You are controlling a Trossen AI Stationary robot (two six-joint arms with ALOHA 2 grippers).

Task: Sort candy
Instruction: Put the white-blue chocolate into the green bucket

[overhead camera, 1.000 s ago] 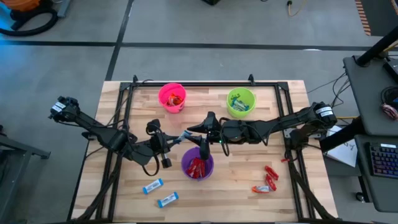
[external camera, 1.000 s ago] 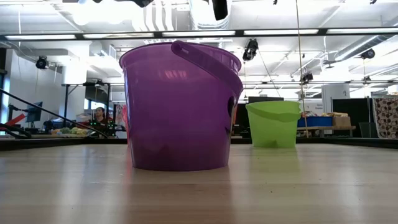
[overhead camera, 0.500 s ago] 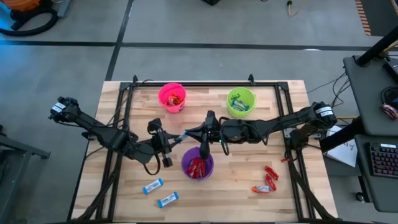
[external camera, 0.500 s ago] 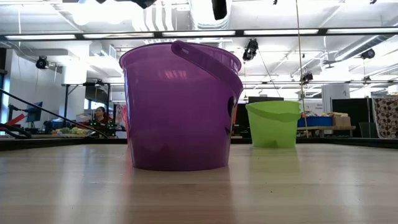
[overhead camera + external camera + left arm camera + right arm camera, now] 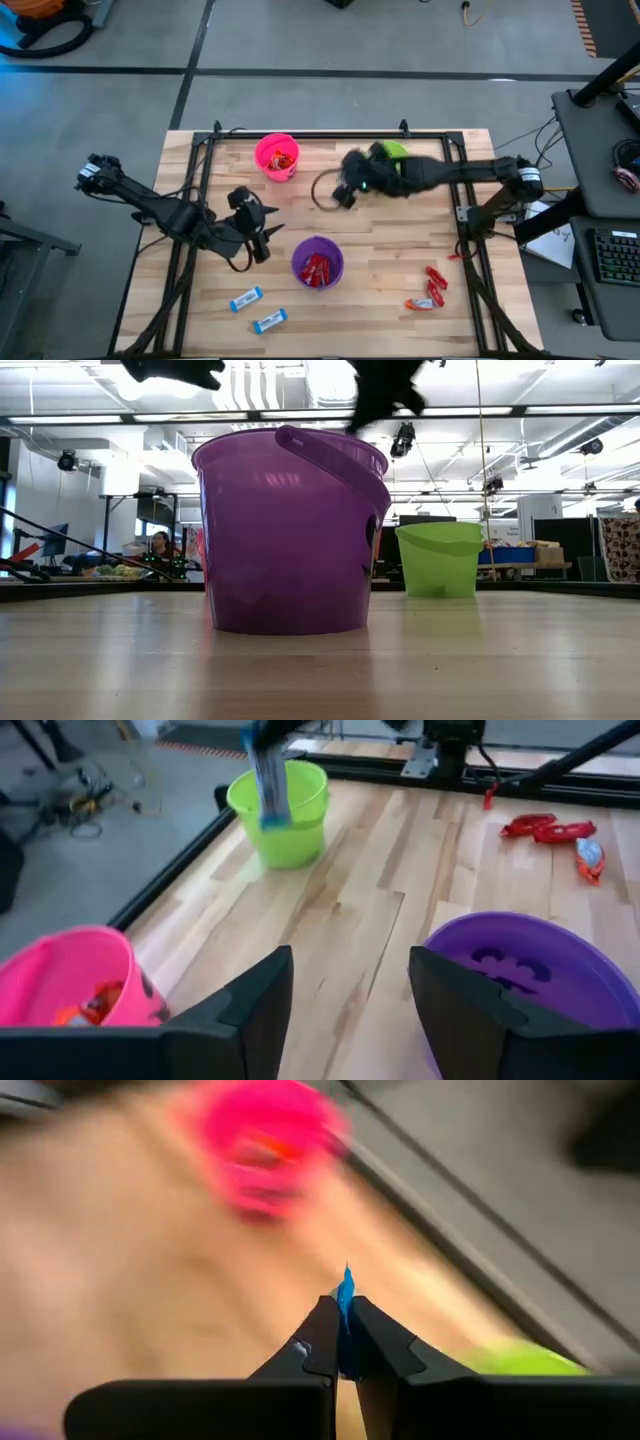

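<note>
**A:** What do we have in the right gripper (image 5: pixel 343 1342)?

**B:** Its fingers are pinched tight on a blue-and-white candy (image 5: pixel 266 780), held by one end so the rest dangles. We are carrying it high over the table (image 5: pixel 400 260), close to the green cup (image 5: pixel 280 815).

**A:** How does it handle?

**B:** We judge it light, with a slick, crinkly wrapper; a pinch across the middle would be safer than the tail.

**A:** And the left gripper (image 5: pixel 345 1010)?

**B:** Partly open, holding nothing, beside the purple cup (image 5: pixel 318 263), which has red candies (image 5: pixel 317 267) inside.

**A:** What else is about?

**B:** Two blue-and-white candies (image 5: pixel 257 309) and some red and orange ones (image 5: pixel 428 288) lie loose. The pink cup (image 5: pixel 277 156) seems to hold orange; the blur leaves us unsure. The cup rims are the obstacles.
</note>
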